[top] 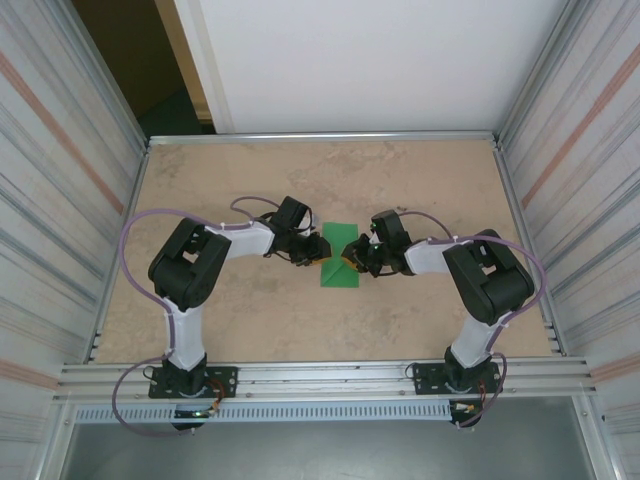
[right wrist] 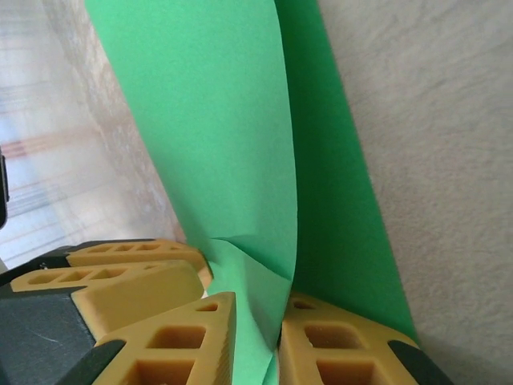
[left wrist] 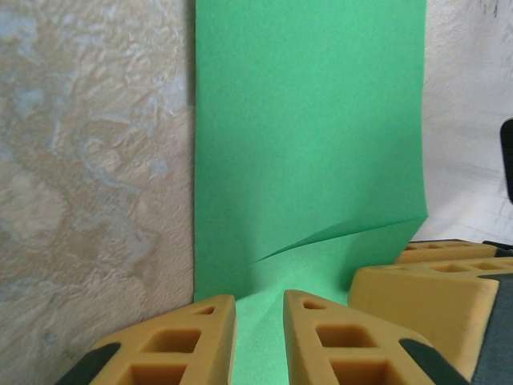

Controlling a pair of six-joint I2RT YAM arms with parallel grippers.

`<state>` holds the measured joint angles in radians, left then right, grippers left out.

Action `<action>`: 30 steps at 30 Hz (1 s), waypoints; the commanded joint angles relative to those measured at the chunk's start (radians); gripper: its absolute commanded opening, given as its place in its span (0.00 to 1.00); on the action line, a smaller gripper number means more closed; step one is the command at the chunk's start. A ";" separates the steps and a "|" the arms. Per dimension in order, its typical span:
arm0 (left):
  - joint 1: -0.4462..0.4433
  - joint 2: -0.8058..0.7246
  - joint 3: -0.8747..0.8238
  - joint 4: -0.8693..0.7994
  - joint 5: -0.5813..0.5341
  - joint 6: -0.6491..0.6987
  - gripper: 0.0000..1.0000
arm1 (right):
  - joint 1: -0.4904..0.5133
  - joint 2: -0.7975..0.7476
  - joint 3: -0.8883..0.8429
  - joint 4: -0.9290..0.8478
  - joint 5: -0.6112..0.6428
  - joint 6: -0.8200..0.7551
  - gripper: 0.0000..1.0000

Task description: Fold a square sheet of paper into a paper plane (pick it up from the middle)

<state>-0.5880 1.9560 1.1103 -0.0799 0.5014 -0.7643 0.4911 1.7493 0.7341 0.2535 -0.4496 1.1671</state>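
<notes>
The square sheet of paper [top: 340, 235] is bright green and lies as a tall rectangle at mid-table. My left gripper [top: 318, 250] reaches it from the left and my right gripper [top: 351, 256] from the right, tips nearly meeting over its lower half. In the left wrist view the paper [left wrist: 313, 120] buckles up into the narrow gap of the left gripper [left wrist: 260, 298], which is part open around a raised ridge. Seen from the right wrist, a lifted fold of the paper [right wrist: 216, 120] is between the closing fingers of the right gripper [right wrist: 256, 297].
The tan tabletop [top: 250, 180] is walled by metal rails and ribbed side panels. The right gripper's fingers [left wrist: 425, 281] stand close beside the left ones, and the left gripper's fingers [right wrist: 128, 277] sit just left of the right ones.
</notes>
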 commanded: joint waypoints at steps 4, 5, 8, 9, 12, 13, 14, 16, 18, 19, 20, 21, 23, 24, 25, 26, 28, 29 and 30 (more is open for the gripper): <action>0.012 -0.008 -0.027 -0.037 -0.012 -0.004 0.24 | 0.011 0.026 -0.024 0.069 -0.016 0.035 0.15; 0.014 -0.013 -0.025 -0.033 -0.010 -0.008 0.24 | 0.010 0.024 -0.025 0.078 -0.014 0.033 0.13; 0.029 -0.031 -0.021 0.020 0.032 -0.048 0.25 | 0.011 0.015 -0.032 0.108 -0.004 0.017 0.07; 0.036 -0.042 -0.022 0.044 0.042 -0.065 0.25 | 0.010 0.010 -0.033 0.118 -0.001 0.013 0.05; 0.055 -0.105 -0.043 0.110 0.046 -0.102 0.29 | 0.009 -0.024 -0.032 0.134 0.009 -0.040 0.02; 0.063 -0.133 -0.056 0.128 0.045 -0.114 0.33 | 0.007 -0.044 -0.032 0.138 0.013 -0.052 0.01; 0.073 -0.163 -0.072 0.146 0.047 -0.123 0.36 | 0.004 -0.067 -0.032 0.139 0.015 -0.067 0.01; 0.096 -0.222 -0.114 0.180 0.056 -0.142 0.42 | -0.006 -0.112 -0.030 0.139 0.012 -0.090 0.00; 0.122 -0.293 -0.163 0.213 0.066 -0.160 0.47 | -0.021 -0.160 -0.029 0.140 -0.001 -0.109 0.00; 0.137 -0.331 -0.190 0.227 0.071 -0.165 0.49 | -0.030 -0.186 -0.027 0.144 -0.014 -0.117 0.00; 0.149 -0.369 -0.217 0.235 0.077 -0.168 0.53 | -0.039 -0.211 -0.024 0.146 -0.028 -0.122 0.00; 0.156 -0.404 -0.235 0.238 0.080 -0.169 0.57 | -0.047 -0.230 -0.019 0.147 -0.042 -0.125 0.00; 0.166 -0.479 -0.270 0.247 0.084 -0.166 0.72 | -0.062 -0.265 0.000 0.148 -0.086 -0.126 0.00; 0.167 -0.509 -0.281 0.253 0.087 -0.162 0.77 | -0.066 -0.279 0.010 0.147 -0.106 -0.126 0.00; 0.166 -0.540 -0.294 0.268 0.096 -0.162 0.83 | -0.071 -0.292 0.022 0.147 -0.128 -0.124 0.00; 0.166 -0.567 -0.306 0.287 0.110 -0.166 0.87 | -0.069 -0.304 0.035 0.146 -0.146 -0.121 0.00; 0.165 -0.612 -0.331 0.333 0.121 -0.193 0.91 | -0.071 -0.323 0.059 0.143 -0.168 -0.103 0.00; 0.162 -0.633 -0.346 0.363 0.124 -0.208 0.93 | -0.071 -0.329 0.066 0.154 -0.175 -0.087 0.00; 0.158 -0.650 -0.358 0.384 0.127 -0.217 0.95 | -0.071 -0.335 0.072 0.167 -0.186 -0.069 0.00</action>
<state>-0.4221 1.3617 0.7883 0.2085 0.5915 -0.9470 0.4202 1.4502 0.7681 0.3882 -0.5705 1.0832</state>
